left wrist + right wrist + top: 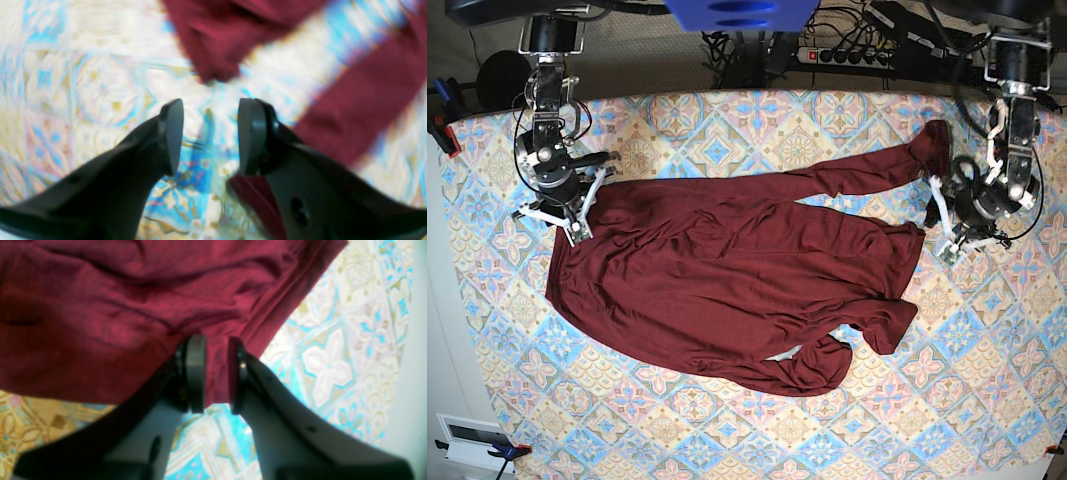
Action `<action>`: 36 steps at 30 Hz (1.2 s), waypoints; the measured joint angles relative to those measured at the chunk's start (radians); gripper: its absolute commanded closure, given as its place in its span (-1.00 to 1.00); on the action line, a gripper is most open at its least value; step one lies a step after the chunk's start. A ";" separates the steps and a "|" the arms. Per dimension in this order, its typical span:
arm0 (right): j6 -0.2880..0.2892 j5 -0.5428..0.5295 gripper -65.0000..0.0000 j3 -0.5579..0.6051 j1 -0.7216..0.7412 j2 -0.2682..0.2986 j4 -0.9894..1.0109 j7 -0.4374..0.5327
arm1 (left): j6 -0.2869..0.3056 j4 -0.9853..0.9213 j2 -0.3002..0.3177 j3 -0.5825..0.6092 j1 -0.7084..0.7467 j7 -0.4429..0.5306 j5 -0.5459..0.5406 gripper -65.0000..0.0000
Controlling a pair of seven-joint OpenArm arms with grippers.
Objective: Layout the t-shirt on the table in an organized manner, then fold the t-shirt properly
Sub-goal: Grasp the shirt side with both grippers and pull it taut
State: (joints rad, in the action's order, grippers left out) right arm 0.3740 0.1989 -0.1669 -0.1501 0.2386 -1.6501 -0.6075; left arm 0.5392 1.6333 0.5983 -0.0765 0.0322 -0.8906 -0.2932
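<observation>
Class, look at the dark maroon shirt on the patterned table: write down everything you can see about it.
The plain dark maroon knit t-shirt has long sleeves and no print. It lies spread but wrinkled across the pastel diamond-tiled table. One sleeve stretches toward the left gripper, whose jaws stand open and hold nothing. The other sleeve is bent back near the front edge. The right gripper hovers over the shirt's edge.

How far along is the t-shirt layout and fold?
Done: the t-shirt lies roughly spread on the table.
In hand: the right end effector is part open, holding nothing; the left end effector is open, holding nothing.
Left: smoothing wrinkles, straightening both sleeves, all folding.
</observation>
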 measured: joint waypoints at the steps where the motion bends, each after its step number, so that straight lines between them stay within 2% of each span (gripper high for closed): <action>1: 0.001 0.000 0.66 0.000 -0.002 0.000 0.000 0.000 | 0.000 -0.042 -0.023 0.000 -0.030 0.006 -0.003 0.18; 6: 0.000 -0.003 0.66 0.002 0.000 0.000 0.000 0.000 | -0.002 -0.232 -0.122 -0.001 -0.166 0.015 -0.009 0.18; 10: 0.001 -0.001 0.66 0.001 -0.001 -0.001 0.000 -0.003 | -0.010 -0.315 -0.150 0.011 -0.225 0.017 -0.007 0.19; 13: 0.000 0.000 0.66 0.001 -0.002 0.000 -0.004 0.000 | -0.011 -0.395 -0.161 0.097 -0.277 0.023 0.043 0.20; 15: 0.000 -0.001 0.66 0.001 -0.002 -0.001 -0.004 0.001 | -0.014 -0.397 -0.162 0.159 -0.290 0.044 0.064 0.32; 16: 0.001 -0.005 0.66 0.002 -0.003 -0.001 -0.005 0.003 | -0.014 -0.391 -0.157 0.183 -0.290 0.045 0.063 0.46; 18: 0.000 -0.003 0.66 0.002 -0.006 -0.001 -0.005 -0.003 | -0.006 -0.346 -0.141 0.218 -0.277 0.044 0.048 0.77; 20: 0.001 -0.003 0.66 0.001 -0.005 -0.002 -0.005 -0.003 | 0.003 -0.270 -0.111 0.224 -0.220 0.106 0.008 0.99; 26: 0.000 0.000 0.67 0.001 -0.024 -0.001 -0.005 0.000 | 0.005 -0.229 0.049 0.227 -0.171 0.214 0.008 1.00; 31: -0.001 0.001 0.67 0.011 -0.061 0.002 -0.006 -0.006 | 0.008 -0.227 0.174 0.228 -0.118 0.384 0.006 1.00; 33: -0.006 0.005 0.67 0.060 -0.066 0.008 -0.006 -0.003 | 0.007 -0.228 0.217 0.227 -0.072 0.453 0.009 1.00; 36: 0.005 -0.002 0.67 0.118 -0.087 0.000 -0.030 0.011 | 0.007 -0.229 0.262 0.227 -0.034 0.504 0.011 1.00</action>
State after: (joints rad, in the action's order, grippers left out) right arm 0.3794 0.1974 -0.0490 -0.2375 0.2386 -1.6798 -0.5964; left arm 0.5461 1.4044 0.8604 0.1509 -0.0021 -0.3866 -0.2825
